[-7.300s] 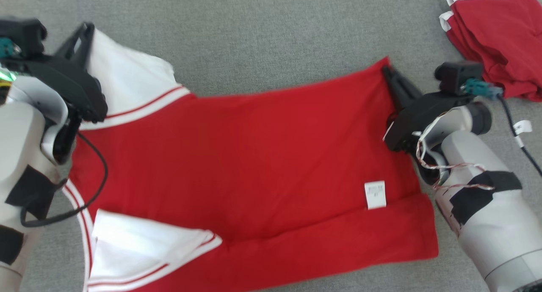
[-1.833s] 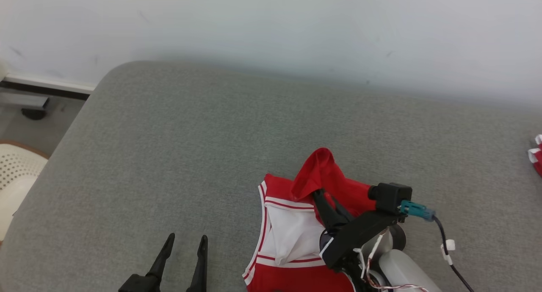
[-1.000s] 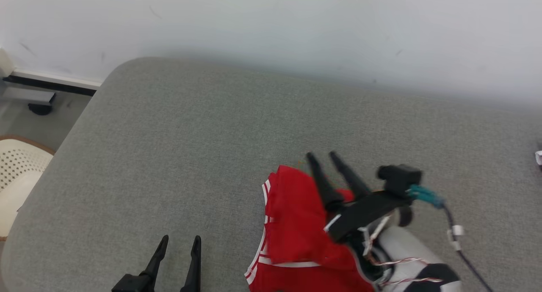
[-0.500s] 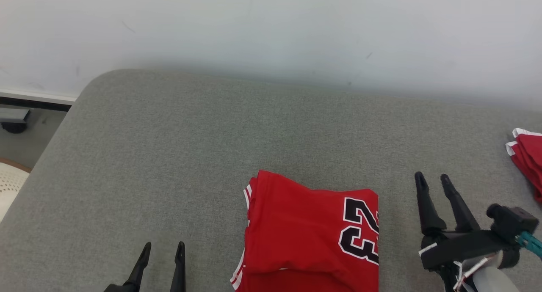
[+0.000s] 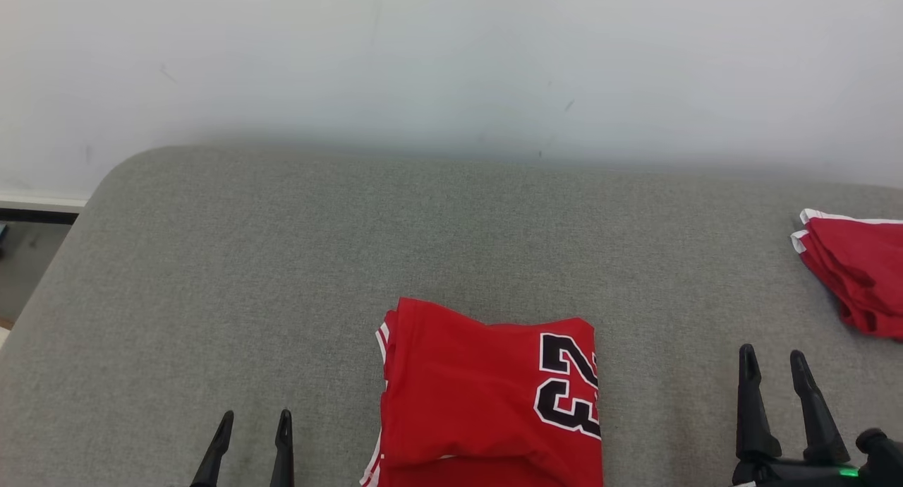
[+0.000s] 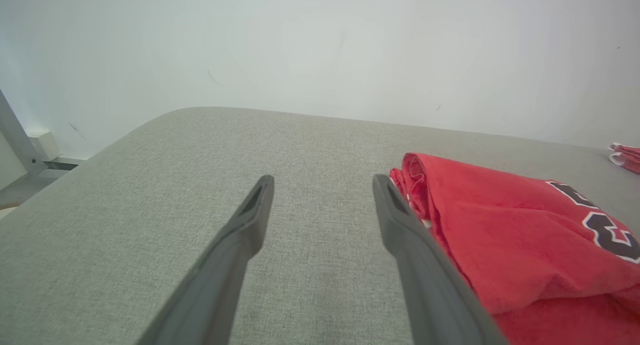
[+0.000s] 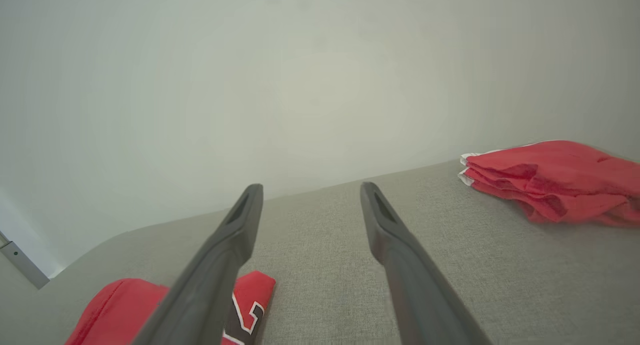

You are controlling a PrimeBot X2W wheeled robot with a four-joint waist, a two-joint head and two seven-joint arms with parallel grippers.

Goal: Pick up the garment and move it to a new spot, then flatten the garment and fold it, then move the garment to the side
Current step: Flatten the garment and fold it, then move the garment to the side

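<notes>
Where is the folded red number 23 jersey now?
The jersey lies at the head view's bottom centre on the grey cushion, between the left gripper and right gripper.

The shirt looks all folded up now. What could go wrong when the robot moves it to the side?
1. The folded jersey shows loose layers at its left edge. If the open left tool or right tool pinches only the top layer, the fold may come undone.
2. Carried too far right, it could land on the red pile and get mixed up with it.
</notes>
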